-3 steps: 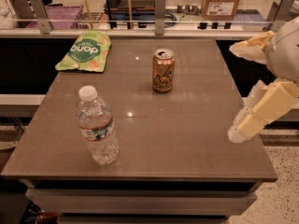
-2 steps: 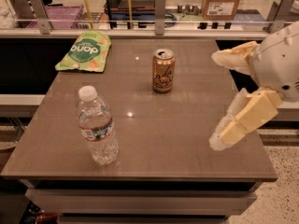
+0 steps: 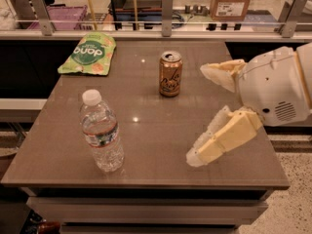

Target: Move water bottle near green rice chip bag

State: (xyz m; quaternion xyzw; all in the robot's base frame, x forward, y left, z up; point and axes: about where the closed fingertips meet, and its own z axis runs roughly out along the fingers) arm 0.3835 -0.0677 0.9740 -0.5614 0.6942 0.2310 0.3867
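Three things on the table point(image 3: 161, 145), water bottle point(image 3: 101, 133) upright near front left corner, green rice chip bag point(image 3: 88, 53) flat at back left corner, white lettering upside down, orange can point(image 3: 170, 74) mid-back, script unreadable, hand point(image 3: 196, 115) wide apart, empty, over right edge.

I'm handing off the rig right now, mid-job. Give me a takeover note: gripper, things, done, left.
Gripper: open, holding nothing, at the table's right side, right of the can.
Water bottle: upright, front left of the table, not gripped.
Green rice chip bag: flat at the back left corner, apart from the bottle.
Done: nothing yet.
Left: reach left, grasp the bottle, set it beside the bag.
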